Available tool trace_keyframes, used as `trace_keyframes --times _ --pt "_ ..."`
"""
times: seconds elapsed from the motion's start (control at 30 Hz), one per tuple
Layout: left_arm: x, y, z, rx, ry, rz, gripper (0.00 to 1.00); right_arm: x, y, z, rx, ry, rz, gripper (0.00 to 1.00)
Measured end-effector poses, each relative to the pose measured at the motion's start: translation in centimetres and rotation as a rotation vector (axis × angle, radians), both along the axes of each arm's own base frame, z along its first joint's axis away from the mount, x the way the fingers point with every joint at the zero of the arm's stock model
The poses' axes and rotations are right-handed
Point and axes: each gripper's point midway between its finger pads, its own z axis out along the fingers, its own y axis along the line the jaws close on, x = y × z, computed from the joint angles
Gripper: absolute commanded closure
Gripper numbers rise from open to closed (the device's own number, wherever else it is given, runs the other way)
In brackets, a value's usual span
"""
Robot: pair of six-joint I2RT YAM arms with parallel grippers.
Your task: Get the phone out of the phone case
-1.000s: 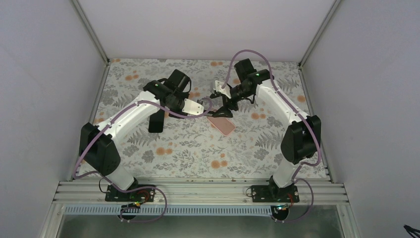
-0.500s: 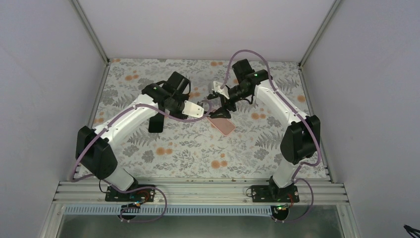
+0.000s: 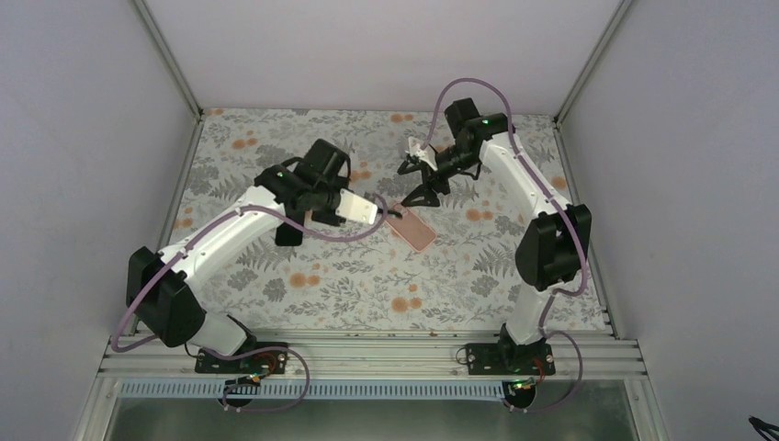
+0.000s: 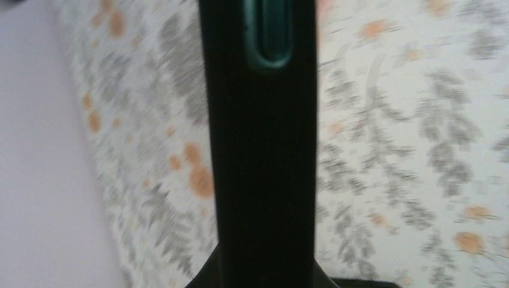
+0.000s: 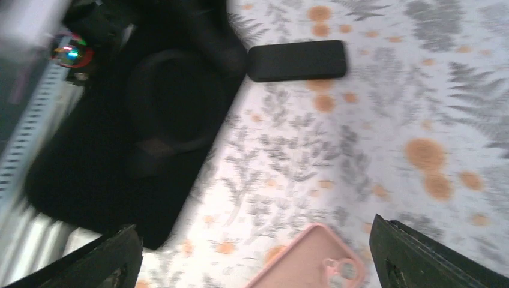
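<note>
The pink phone case (image 3: pixel 413 230) lies flat mid-table, and its camera-cutout corner shows in the right wrist view (image 5: pixel 312 264). My right gripper (image 3: pixel 416 182) hangs open and empty above and behind the case; its fingers (image 5: pixel 414 258) are well clear of the case corner. My left gripper (image 3: pixel 388 213) is at the case's left corner. In the left wrist view a dark slab with a greenish side button, which looks like the phone (image 4: pixel 261 180) seen edge-on, fills the middle and runs up from the jaws. The left fingertips are hidden behind it.
A black rectangular slab (image 3: pixel 289 227) lies on the floral table under my left forearm; it also shows in the right wrist view (image 5: pixel 297 60). The left arm's black body (image 5: pixel 150 108) is close beside the case. Walls enclose the table on three sides.
My right gripper has shifted slightly toward the far wall. My left gripper has stayed over the case's left corner. The case has stayed put.
</note>
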Motion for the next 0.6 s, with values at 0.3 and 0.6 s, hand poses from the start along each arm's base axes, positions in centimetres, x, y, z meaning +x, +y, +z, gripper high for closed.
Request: trace_keyframes --times 0.3,0.6 --pt "-6.9 -2.8 -2.9 0.046 0.153 -0.238 0.98 5.1 -1.0 0.6 0.010 -0.158 -0.082 0.05" --pt "-5.0 -1.0 -4.6 0.073 0.161 -0.183 0.98 0.9 -2.0 -0.2 -0.036 -0.141 -0.059 0.09"
